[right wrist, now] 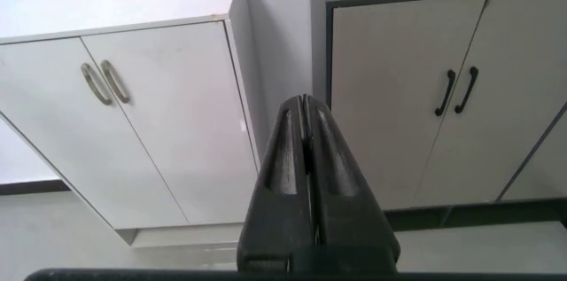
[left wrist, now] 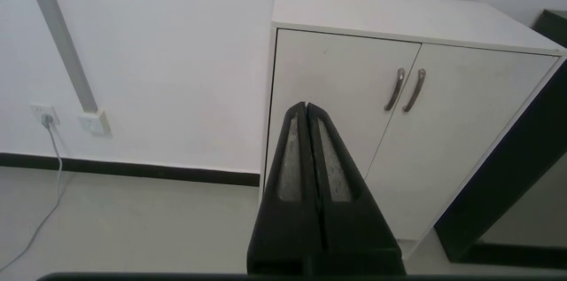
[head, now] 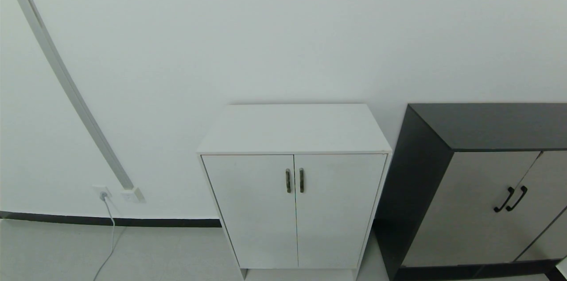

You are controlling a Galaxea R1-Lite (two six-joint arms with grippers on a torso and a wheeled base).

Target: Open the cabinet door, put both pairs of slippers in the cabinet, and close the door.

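Note:
A white two-door cabinet [head: 293, 192] stands against the wall, both doors closed, with a pair of metal handles [head: 295, 180] at the centre seam. The same white cabinet [left wrist: 390, 130] lies ahead of my left gripper [left wrist: 306, 108], which is shut with nothing in it and held well back from the doors. My right gripper [right wrist: 304, 102] is shut and empty too, pointing between the white cabinet [right wrist: 133, 113] and the dark one, some way off from both.
A dark-framed cabinet [head: 478, 192] with pale doors and black handles [head: 510, 199] stands close on the right of the white one. A wall socket with a plugged cable [head: 102, 194] and a slanted cable duct [head: 66, 81] are on the left wall. Bare floor [head: 110, 250] lies left.

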